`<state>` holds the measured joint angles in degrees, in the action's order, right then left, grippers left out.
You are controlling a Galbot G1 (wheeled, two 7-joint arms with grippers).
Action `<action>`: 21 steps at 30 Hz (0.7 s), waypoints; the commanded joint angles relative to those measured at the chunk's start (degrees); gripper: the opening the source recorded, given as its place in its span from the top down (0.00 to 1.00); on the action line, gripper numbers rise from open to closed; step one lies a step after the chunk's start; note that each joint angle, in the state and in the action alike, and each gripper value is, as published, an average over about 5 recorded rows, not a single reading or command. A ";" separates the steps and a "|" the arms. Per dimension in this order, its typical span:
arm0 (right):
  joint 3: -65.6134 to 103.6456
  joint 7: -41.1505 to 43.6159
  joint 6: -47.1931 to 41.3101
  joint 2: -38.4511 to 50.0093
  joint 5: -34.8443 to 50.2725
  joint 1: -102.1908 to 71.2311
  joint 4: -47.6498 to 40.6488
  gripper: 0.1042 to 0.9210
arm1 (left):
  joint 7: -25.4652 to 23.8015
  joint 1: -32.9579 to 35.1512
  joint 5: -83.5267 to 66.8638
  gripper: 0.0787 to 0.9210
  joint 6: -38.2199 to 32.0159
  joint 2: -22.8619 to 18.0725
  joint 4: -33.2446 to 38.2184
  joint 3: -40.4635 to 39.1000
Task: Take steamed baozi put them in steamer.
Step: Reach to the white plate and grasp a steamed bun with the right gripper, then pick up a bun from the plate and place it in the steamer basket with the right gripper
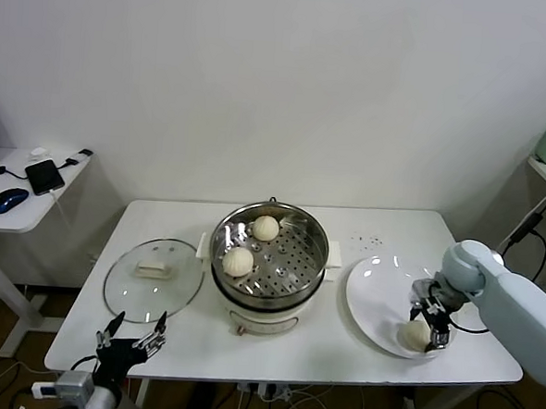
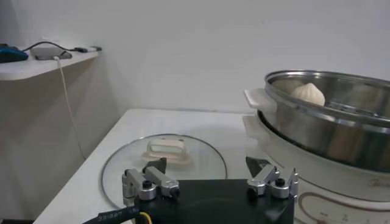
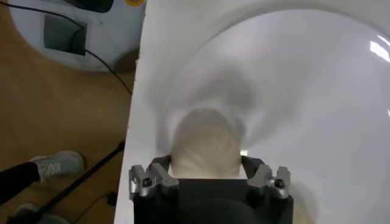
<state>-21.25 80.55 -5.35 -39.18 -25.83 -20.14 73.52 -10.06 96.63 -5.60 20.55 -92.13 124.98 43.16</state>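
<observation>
Two steamed baozi (image 1: 265, 227) (image 1: 238, 261) lie in the steel steamer (image 1: 321, 249) at the table's middle; one of them (image 2: 308, 94) shows over the steamer's rim (image 2: 323, 131) in the left wrist view. A third baozi (image 1: 417, 335) (image 3: 204, 146) rests on the white plate (image 1: 375, 285) (image 3: 304, 79) to the right. My right gripper (image 1: 425, 332) (image 3: 205, 163) reaches down over it, one finger on each side of the bun, not yet gripping it. My left gripper (image 1: 140, 321) (image 2: 206, 163) hovers open and empty at the table's front left edge.
The glass lid (image 1: 124, 288) (image 2: 201, 158) with its cream handle lies left of the steamer, just beyond my left gripper. A side table (image 1: 24, 185) with a phone and mouse stands far left. The plate sits close to the table's front right edge.
</observation>
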 commanded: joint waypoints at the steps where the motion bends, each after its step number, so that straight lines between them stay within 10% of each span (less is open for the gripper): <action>1: 0.27 0.16 -0.04 -0.25 -0.16 -0.02 -0.60 0.32 | 0.03 -0.11 0.01 0.12 0.07 -0.04 -0.04 0.04; 10: -2.05 0.47 -1.16 0.84 3.16 5.03 -0.08 0.52 | 0.08 -0.54 -0.07 0.12 0.03 -0.10 -0.12 0.17; 21: -25.15 1.32 -6.20 -3.94 20.67 40.65 -2.69 0.54 | 0.04 -1.69 -1.10 0.12 -0.12 -0.06 0.11 1.37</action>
<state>-29.86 81.49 -8.73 -38.92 -17.69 -5.52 73.12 -10.00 95.43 -6.29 20.44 -92.18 125.15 43.88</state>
